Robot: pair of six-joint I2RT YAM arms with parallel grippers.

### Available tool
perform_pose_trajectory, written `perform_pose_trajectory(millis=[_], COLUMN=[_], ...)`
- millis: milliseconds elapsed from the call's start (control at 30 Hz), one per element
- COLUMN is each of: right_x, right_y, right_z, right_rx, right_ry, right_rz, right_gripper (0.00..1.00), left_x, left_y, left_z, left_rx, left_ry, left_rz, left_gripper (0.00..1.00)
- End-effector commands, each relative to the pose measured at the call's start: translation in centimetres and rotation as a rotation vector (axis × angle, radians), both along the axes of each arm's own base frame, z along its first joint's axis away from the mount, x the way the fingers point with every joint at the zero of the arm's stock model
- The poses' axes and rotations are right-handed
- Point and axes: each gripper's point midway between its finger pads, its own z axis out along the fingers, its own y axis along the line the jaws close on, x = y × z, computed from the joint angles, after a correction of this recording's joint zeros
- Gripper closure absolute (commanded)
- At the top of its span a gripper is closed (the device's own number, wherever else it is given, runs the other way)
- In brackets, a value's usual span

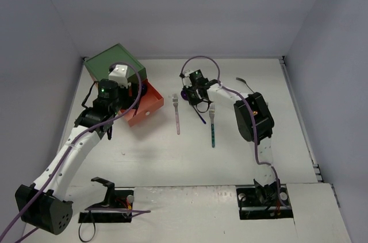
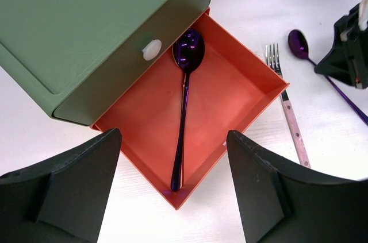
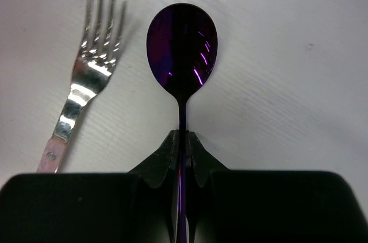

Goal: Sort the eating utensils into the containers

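The green-topped chest has its orange-red drawer pulled out, and a purple spoon lies diagonally inside it. My left gripper hovers open above the drawer's front corner, holding nothing. On the table in the middle, my right gripper is shut on the neck of a second purple spoon, whose bowl lies face up on the table. A fork with a pinkish handle lies just left of that spoon. A teal-handled fork lies to the right of it.
The green top drawer with its white knob is closed. Another slim utensil lies at the back right, partly behind the right arm. Grey walls bound the white table on three sides.
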Motion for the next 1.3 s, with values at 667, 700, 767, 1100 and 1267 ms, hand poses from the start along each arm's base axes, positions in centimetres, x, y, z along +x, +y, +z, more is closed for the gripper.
perform_pose_trajectory(millis=[667,700,767,1100,1267], right_x=[-4.9,-5.6,-7.5,-11.6,-12.5], right_y=[0.7,0.7,0.6,-0.3,-0.6], right_z=[25.2,25.8,27.1,28.6,28.5], right_rx=[0.619,0.644,0.698,0.809,0.829], right_ry=[-0.199,-0.203,-0.215,-0.21,-0.203], right_rz=[-0.259,-0.254,-0.248,-0.248,-0.243], right_gripper=[1.0,1.0,1.0,1.0,1.0], left_x=[-4.8,-5.1,-5.8,-6.8,-6.3], left_y=[-15.2,-16.0,-17.8,-23.2,-24.7], left_z=[7.4,7.3,7.4,8.0,7.4], left_rx=[-0.421,-0.436,-0.47,-0.489,-0.47], left_ry=[-0.078,-0.071,-0.07,-0.08,-0.068], left_rz=[-0.302,-0.311,-0.335,-0.382,-0.366], left_gripper=[0.29,0.29,0.29,0.29,0.31])
